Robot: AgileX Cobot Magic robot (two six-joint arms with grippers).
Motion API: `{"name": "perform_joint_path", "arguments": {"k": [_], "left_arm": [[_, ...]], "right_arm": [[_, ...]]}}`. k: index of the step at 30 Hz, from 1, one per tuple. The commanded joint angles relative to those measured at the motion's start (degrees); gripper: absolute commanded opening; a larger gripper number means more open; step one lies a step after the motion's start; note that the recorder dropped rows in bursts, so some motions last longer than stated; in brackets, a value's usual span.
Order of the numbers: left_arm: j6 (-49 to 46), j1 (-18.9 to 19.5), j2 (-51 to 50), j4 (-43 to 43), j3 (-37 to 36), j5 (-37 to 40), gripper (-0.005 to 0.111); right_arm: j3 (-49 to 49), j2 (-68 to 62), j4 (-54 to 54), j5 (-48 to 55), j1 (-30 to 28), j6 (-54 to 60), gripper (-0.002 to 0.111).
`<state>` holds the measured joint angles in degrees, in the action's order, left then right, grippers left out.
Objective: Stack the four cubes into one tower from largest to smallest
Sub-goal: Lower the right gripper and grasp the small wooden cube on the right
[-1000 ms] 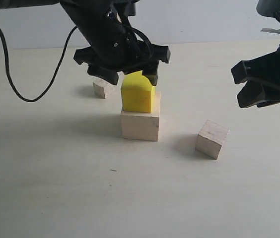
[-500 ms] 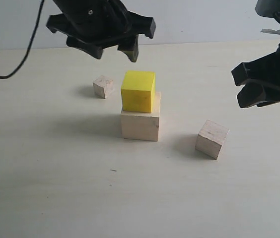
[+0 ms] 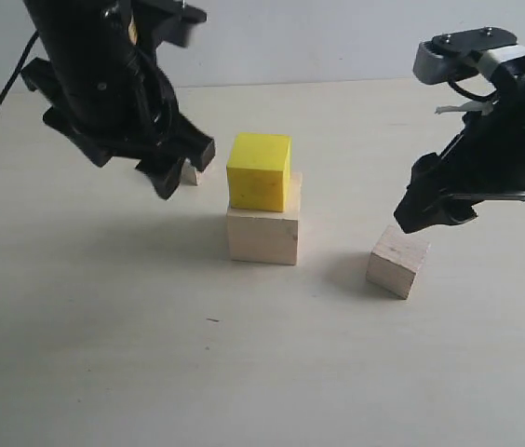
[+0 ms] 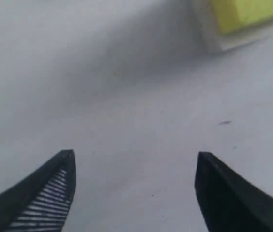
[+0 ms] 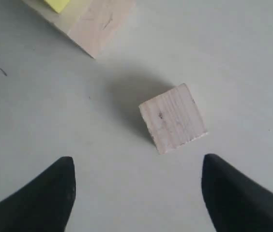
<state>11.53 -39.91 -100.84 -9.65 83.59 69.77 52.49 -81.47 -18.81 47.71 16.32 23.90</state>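
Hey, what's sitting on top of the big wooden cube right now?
The yellow cube sits on the large wooden cube, and nothing is on top of the yellow one. It covers most of the wooden cube's top face; only a narrow strip shows beside it.

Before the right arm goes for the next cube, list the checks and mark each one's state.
1. Yellow cube resting on large wood cube: ok.
2. Right hand open and empty: ok.
3. Small wood cube lying free on the table, ahead of right hand: ok.
4. Left hand open, clear of yellow cube: ok.
5. Smallest cube reachable, mostly hidden behind left hand: cannot tell.
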Motion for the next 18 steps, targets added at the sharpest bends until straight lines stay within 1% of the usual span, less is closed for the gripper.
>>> {"name": "perform_joint_path", "arguments": {"k": [1, 5, 7, 12, 18], "left_arm": [[-0.93, -0.01, 3.46, -3.86, -4.73, 0.19, 0.060], [-0.64, -0.01, 7.73, -5.44, -6.71, 0.19, 0.060], [-0.64, -0.01, 11.97, -5.75, -7.72, 0.19, 0.060], [0.93, -0.01, 20.85, -6.25, -10.48, 0.19, 0.060], [2.37, -0.01, 23.48, -6.25, -13.48, 0.19, 0.060]], "right_arm": [[-0.05, -3.38, -0.56, -4.63, 0.00, 4.94, 0.070], [-0.05, -7.51, -0.56, -4.79, 0.00, 7.29, 0.070], [-0.05, -10.80, -0.31, -5.49, 0.00, 8.89, 0.070], [-0.05, -16.00, -0.31, -13.04, 0.00, 16.85, 0.070], [-0.05, -18.41, -0.31, -13.22, 0.00, 17.67, 0.070]]}}
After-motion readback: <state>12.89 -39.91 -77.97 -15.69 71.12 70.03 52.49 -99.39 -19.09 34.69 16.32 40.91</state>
